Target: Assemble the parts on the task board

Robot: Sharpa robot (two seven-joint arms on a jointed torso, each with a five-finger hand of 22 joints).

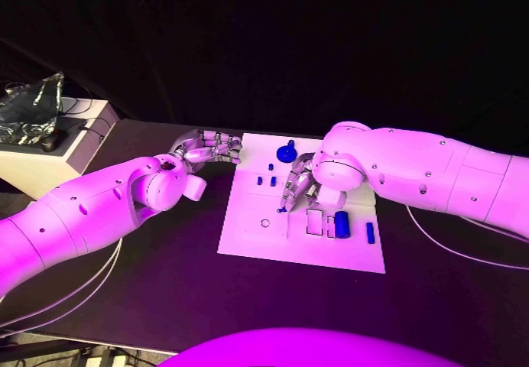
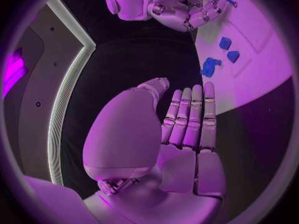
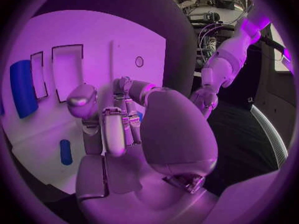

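White task board (image 1: 248, 237) lies flat mid-counter (image 1: 132, 306), black top. On the board: a blue knob-shaped part (image 1: 287, 153) near the far edge, three small blue pegs (image 1: 264, 181) just below it, a small ring-like hole (image 1: 264, 222) on the near left. Near right side has two outlined rectangular recesses (image 1: 316, 222); beside them a larger blue cylinder part (image 1: 342, 223) lying on the board, and a slim blue bar (image 1: 371, 233) further right, apart from it. In the right wrist view the two recesses (image 3: 65, 72) look bare, with the blue cylinder (image 3: 22, 88) next to them and a small blue bar (image 3: 66, 152) lying on the board closer to the hand.

Right hand (image 1: 297, 187) is over the middle of the board, fingers curled inward and pointing down, a small blue part (image 1: 283, 207) at the fingertips; looks pinched, contact with the board cannot be told. In the right wrist view a bit of blue shows behind the curled fingers (image 3: 115, 129).

Left hand (image 1: 207, 147) sits off the board's far left corner, above the counter, holding nothing; in the left wrist view its fingers (image 2: 190, 114) are straight and side by side, thumb apart, palm bare. Same view shows the knob part (image 2: 211, 66) and two small blue pieces (image 2: 228, 50) on the board beyond.
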